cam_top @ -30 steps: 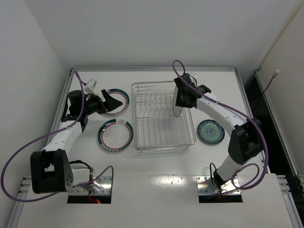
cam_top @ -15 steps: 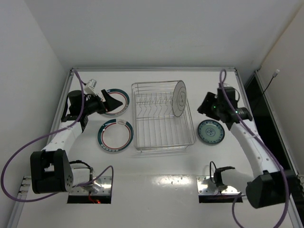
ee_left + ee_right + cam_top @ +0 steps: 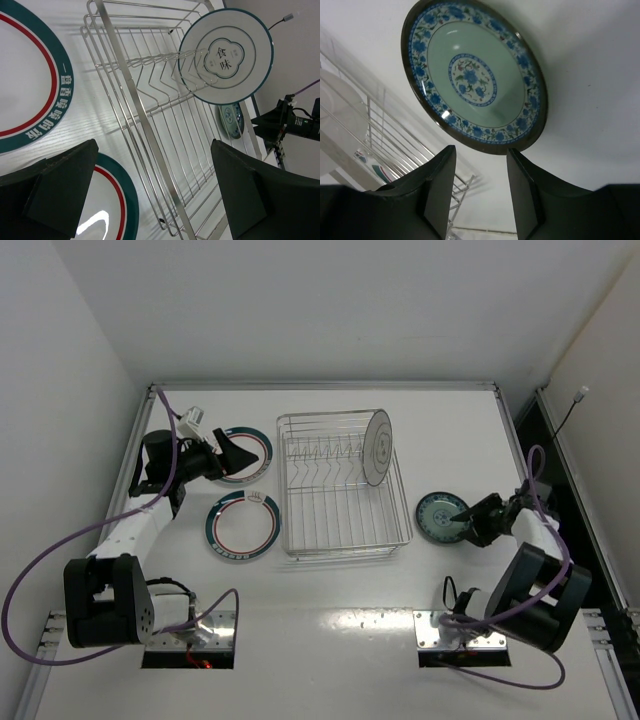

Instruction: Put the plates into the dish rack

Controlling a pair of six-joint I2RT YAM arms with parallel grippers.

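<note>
From above, one pale plate (image 3: 378, 448) is seen standing upright in the dish rack (image 3: 345, 540). Three are left on the counter (image 3: 460, 430): two teal-rimmed plates (image 3: 242, 526) to the rack's left and the small patterned plate (image 3: 440, 515) to its right. About a quarter of the loading is judged done.

At the left wrist, the left hand (image 3: 152, 150) is shown spread wide and empty.

At the right wrist, the right hand (image 3: 480, 185) is shown partly open and empty, its fingers (image 3: 440, 195) either side of the patterned plate's near rim. Contact cannot be confirmed.
</note>
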